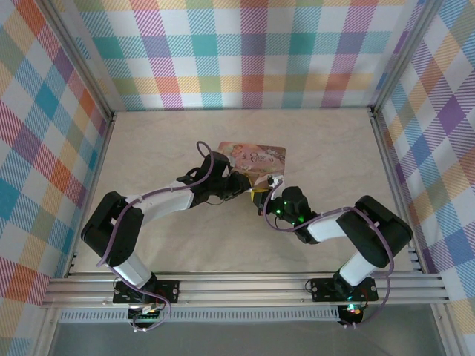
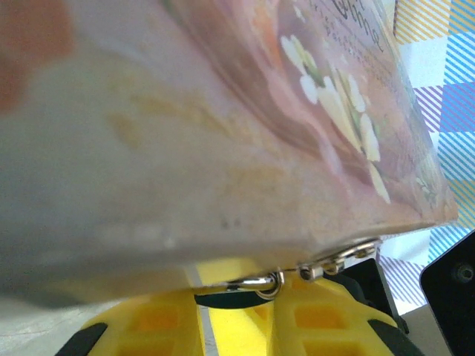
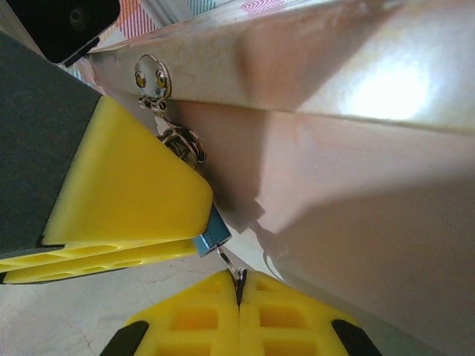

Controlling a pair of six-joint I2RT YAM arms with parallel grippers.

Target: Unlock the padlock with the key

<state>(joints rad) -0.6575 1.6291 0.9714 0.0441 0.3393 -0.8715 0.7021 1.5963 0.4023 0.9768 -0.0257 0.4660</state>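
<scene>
The padlock (image 3: 212,234) shows in the right wrist view as a small blue corner, just above the tips of the right claw (image 3: 239,291) and pressed against the tip of a yellow finger (image 3: 126,185) of the left claw. The rest of its body is hidden behind that finger. From the padlock's lower corner a thin sliver of metal, the key (image 3: 233,267), runs down into the seam between the right claw's two yellow pads. Those pads are pressed flat together with the key pinched between them, so the right claw is closed on the key.

The left claw (image 2: 241,310) is seen from its own wrist with its two yellow fingers drawn close, only a narrow gap between them. A dark strip sits in that gap, and the claw appears to be clamped on the padlock.

Directly above both claws lies the pink illustrated tin (image 3: 349,148), its wall just beyond the padlock. A silvery clasp (image 3: 180,143) hangs on the tin's edge, up and to the left of the right claw's tips and touching the left claw's finger.

Seen from above, the two claws meet at the tin's near edge, on the pale marbled surface (image 1: 334,148).
</scene>
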